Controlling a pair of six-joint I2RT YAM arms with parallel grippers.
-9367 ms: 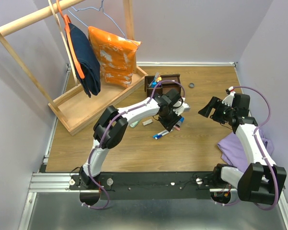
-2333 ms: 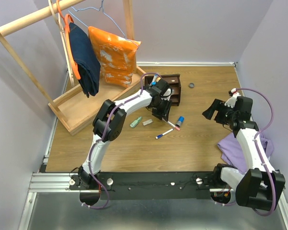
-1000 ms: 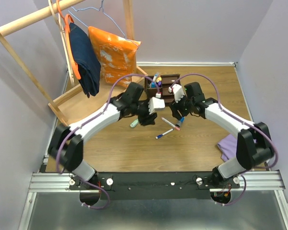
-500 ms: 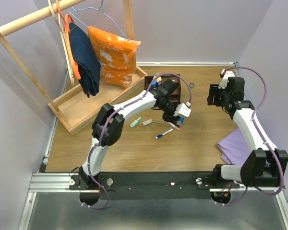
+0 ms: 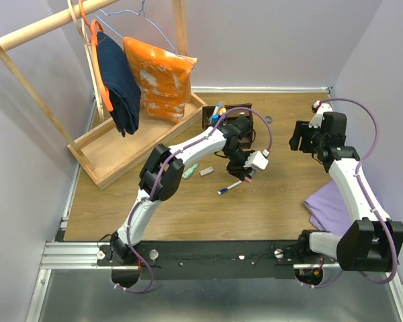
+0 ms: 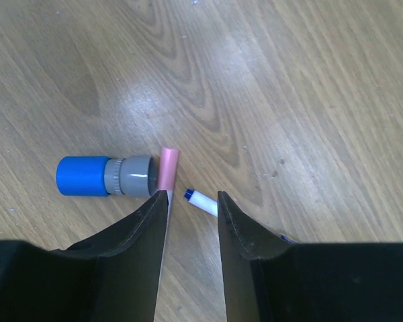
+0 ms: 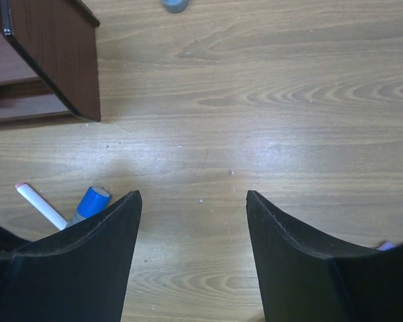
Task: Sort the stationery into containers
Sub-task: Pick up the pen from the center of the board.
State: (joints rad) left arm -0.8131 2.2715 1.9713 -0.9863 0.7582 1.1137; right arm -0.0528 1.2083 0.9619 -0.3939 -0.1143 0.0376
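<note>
Left gripper (image 6: 192, 201) narrowly open, empty, perhaps touching pink-capped pen (image 6: 168, 166).

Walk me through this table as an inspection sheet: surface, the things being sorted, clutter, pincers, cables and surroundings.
Surface: wooden table, no spills seen.
Job's things: dark brown organizer with a few pens standing in it. Loose on the table are a blue-capped marker, a pink-tipped pen, a blue-tipped white pen, a green eraser and a beige piece.
Clutter: purple cloth; small grey ring.
Pincers: left pincer open, over the loose pens; right pincer open, holding nothing.
Cables: purple cable looped along each arm; nothing seen caught.
Surroundings: pale wooden rack with a navy garment and an orange bag; lilac walls.
</note>
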